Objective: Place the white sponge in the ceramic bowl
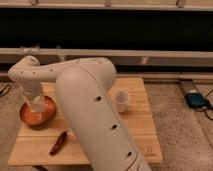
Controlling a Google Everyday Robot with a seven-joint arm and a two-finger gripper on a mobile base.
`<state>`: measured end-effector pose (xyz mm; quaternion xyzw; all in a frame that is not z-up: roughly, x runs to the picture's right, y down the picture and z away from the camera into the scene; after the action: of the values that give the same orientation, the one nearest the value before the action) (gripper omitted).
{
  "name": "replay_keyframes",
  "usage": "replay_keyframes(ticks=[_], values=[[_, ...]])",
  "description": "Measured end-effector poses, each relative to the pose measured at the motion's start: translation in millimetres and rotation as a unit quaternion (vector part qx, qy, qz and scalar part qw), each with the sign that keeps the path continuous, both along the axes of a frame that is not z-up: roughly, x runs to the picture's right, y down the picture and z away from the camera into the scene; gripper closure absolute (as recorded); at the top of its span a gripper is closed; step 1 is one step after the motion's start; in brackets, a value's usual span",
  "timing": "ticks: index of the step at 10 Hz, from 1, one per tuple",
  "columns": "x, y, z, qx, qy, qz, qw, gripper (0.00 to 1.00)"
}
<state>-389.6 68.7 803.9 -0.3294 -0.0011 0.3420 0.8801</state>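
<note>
**Robot hand hangs over the ceramic bowl at the tabletop's left edge**

We see the robot's white arm (85,95) sweep across the wooden tabletop (137,122) from the near right, bend at an elbow by the far-left corner and turn downward. The hand (38,106) sits directly above the ceramic bowl (30,116), low over its orange-red inside, close to the left edge. From this angle we cannot tell how far the hand is open, nor whether it has hold of anything; its pale lower end blurs into the bowl's interior. We cannot make out the white sponge: it may lie in the hand or in the bowl beneath it, but nothing here settles that.

Toward the middle of the tabletop, just right of the arm's broad lower section, stands a clear plastic cup (121,101), upright and well apart from the bowl. Near the front-left corner lies a thin dark reddish object (58,142), slanted and separate from the bowl. On the floor beyond the right edge rests a blue device (195,99) with a cable.
</note>
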Motion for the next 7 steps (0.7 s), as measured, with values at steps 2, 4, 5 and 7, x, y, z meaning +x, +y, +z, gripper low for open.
replay_keyframes(ticks=[2, 4, 5, 7], values=[[-1, 0, 4.0, -0.001, -0.002, -0.001, 1.0, 0.36], [0, 1, 6.6, 0.001, -0.008, 0.001, 1.0, 0.36], [5, -2, 7.4, 0.004, -0.009, 0.005, 0.9999, 0.36], [7, -3, 7.7, 0.003, -0.009, 0.006, 0.9999, 0.36]])
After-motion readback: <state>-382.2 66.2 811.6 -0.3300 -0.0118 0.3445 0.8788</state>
